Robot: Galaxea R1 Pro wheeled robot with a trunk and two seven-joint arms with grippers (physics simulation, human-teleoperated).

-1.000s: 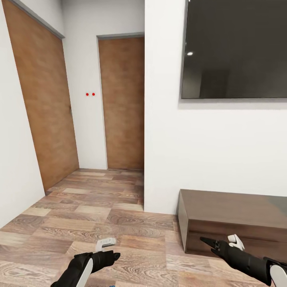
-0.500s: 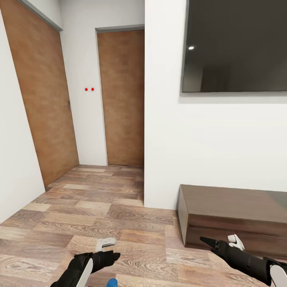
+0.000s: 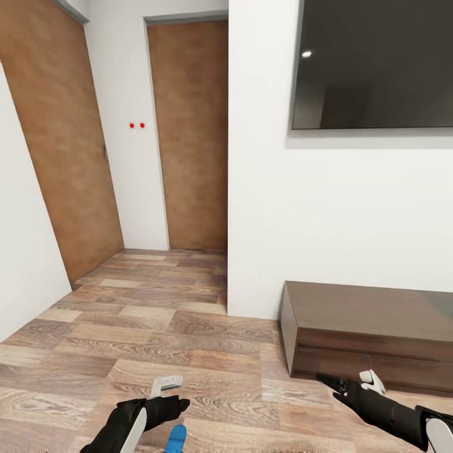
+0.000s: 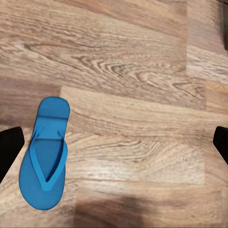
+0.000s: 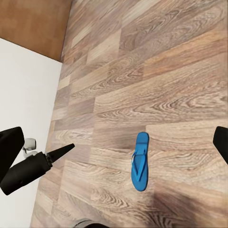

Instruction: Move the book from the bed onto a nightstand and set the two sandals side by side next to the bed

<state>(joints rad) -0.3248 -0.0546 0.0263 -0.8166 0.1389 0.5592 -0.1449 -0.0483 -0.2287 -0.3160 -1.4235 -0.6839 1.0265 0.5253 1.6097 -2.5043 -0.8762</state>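
One bright blue sandal [image 3: 176, 437] lies flat on the wood-plank floor at the bottom edge of the head view, just right of my left arm. In the left wrist view the sandal [image 4: 45, 152] lies sole down, strap up, close to one finger [image 4: 9, 151]. My left gripper [image 4: 114, 147] hangs open above the floor, holding nothing. My right gripper [image 5: 114, 142] is open too, and the sandal [image 5: 139, 161] lies on the floor below and between the arms. Both the left gripper [image 3: 176, 393] and the right gripper [image 3: 346, 379] are low in the head view. The book, bed and nightstand are out of view.
A long dark brown dresser [image 3: 371, 333] stands against the white wall at right, under a wall-mounted black screen [image 3: 377, 63]. A white wall corner [image 3: 229, 189] juts out ahead. Two brown wooden doors [image 3: 189, 138] [image 3: 56, 145] close a short passage at left. Open plank floor [image 3: 163, 314] lies ahead.
The whole picture has slid upward, so the camera has tilted down. The blue sandal has come into view at the bottom edge. Both arms keep their pose.
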